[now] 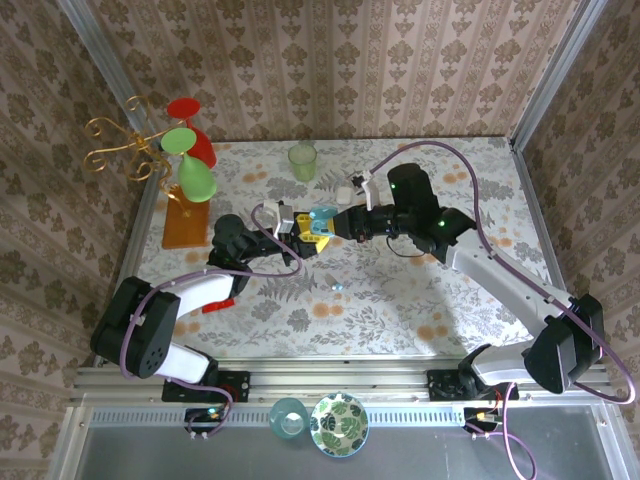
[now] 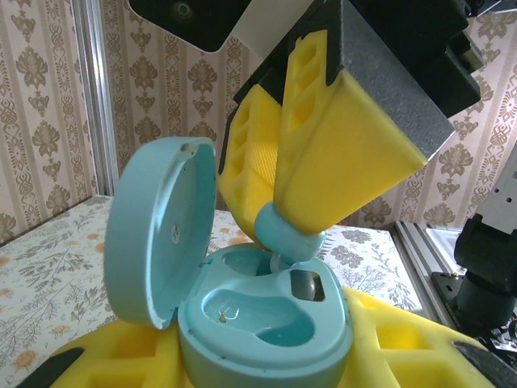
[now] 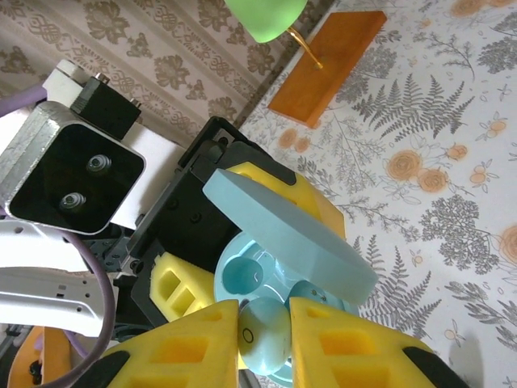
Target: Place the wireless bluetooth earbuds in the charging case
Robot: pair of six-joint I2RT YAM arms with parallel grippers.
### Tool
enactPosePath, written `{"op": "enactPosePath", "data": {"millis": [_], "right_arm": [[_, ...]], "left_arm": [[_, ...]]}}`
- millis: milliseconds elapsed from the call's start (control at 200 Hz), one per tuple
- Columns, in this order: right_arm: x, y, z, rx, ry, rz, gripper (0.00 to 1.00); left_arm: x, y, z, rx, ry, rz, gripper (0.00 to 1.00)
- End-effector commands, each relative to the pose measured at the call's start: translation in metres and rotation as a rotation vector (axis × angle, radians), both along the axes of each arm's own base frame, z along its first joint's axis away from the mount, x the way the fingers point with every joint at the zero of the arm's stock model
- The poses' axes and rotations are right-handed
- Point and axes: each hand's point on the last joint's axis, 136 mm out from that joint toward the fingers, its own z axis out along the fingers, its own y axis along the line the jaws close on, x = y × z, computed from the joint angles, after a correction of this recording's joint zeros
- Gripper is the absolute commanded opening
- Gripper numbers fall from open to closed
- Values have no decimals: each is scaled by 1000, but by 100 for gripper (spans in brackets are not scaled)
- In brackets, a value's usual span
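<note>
My left gripper (image 1: 298, 228) is shut on a light blue charging case (image 2: 266, 323), gripping its base between yellow fingers (image 2: 89, 356). The lid (image 2: 153, 234) stands open to the left. The near socket is empty. My right gripper (image 3: 264, 339) is shut on a light blue earbud (image 3: 264, 331). It comes from above and holds the earbud (image 2: 287, 234) at the mouth of the case's far socket, tip touching the rim. In the top view both grippers meet over the table's middle, the right gripper (image 1: 336, 224) against the case (image 1: 322, 215).
A gold rack with red and green glasses (image 1: 185, 150) stands on an orange base (image 1: 185, 225) at the back left. A green cup (image 1: 303, 160) and a white case (image 1: 346, 192) sit behind the grippers. A tiny light blue piece (image 1: 335, 284) lies on the floral cloth in front.
</note>
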Motion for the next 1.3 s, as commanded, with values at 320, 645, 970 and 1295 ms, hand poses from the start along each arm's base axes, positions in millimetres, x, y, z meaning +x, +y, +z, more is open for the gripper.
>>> {"op": "enactPosePath", "data": {"millis": [320,645,970,1295], "right_arm": [[15,-9,-16,-143,32,-79,33],[15,-19,25,-72,-144,-127,56],[-2,-55,27,-28,-228,-275,59],[-13,-79,-77,-90,80,-429,58]], "left_arm": [[-7,5,24,-48,-105,14,27],[-5,8,21,-52,-97,37,27],[2,21,19,-15,-140,143,27],[-1,24,25,-8,-167,156,27]]}}
